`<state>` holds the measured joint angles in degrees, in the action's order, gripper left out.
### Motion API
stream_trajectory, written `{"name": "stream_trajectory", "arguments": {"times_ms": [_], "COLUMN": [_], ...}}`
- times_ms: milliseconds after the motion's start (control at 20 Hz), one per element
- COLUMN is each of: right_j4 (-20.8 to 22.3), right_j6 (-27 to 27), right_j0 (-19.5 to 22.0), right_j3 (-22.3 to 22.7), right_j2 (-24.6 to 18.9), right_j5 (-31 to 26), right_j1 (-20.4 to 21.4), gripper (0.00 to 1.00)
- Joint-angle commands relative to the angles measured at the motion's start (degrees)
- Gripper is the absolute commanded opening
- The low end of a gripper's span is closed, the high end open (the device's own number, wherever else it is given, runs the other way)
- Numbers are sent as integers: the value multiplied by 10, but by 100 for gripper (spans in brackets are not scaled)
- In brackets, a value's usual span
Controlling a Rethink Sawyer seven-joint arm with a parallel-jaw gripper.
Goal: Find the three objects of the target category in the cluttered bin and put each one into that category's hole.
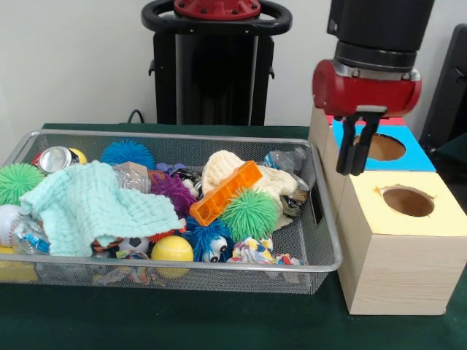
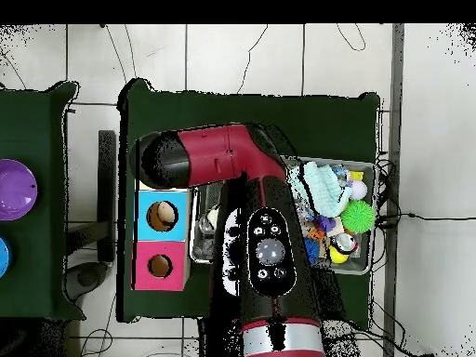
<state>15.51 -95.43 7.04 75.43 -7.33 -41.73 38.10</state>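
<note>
The wire mesh bin (image 1: 330, 226) is full of clutter; in the overhead view its right part (image 2: 374, 216) shows beside the arm. One multicoloured printed rag (image 1: 254, 252) lies at the bin's front right, by a blue fuzzy ball. I see no other such rag for certain. The yellow-faced hole (image 1: 407, 201) is in the nearest wooden box, right of the bin. My gripper (image 1: 352, 169) hangs above the gap between the bin's right end and the boxes, in front of the blue box. Its fingers are close together and hold nothing. The arm hides it in the overhead view.
A mint-green waffle cloth (image 1: 95, 204) covers the bin's left middle. A cream knitted cloth (image 1: 222, 166), an orange ridged block (image 1: 226, 192), a green spiky ball (image 1: 249, 214) and a yellow ball (image 1: 172, 250) lie around. The blue-faced hole (image 1: 383, 147) and a red-faced box (image 2: 160, 266) stand behind.
</note>
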Motion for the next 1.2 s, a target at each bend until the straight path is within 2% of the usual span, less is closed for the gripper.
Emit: {"name": "stream_trajectory", "arguments": {"times_ms": [50,200,350,600,700,900,1100,1200], "right_j4": [13,23,34,33,26,3,-4,-1], "right_j6": [-30,-10,-4,28,24,5,17,12], "right_j0": [45,51,61,103,119,139,148,145], "right_j3": [46,33,27,47,69,98,105,103], "right_j2": [-1,3,7,-22,-43,-83,-109,-107], "right_j5": [43,20,33,73,116,156,146,145], "right_j1": [3,-3,-8,-7,-3,-10,-20,-25], "gripper": [0,0,0,0,0,0,0,0]}}
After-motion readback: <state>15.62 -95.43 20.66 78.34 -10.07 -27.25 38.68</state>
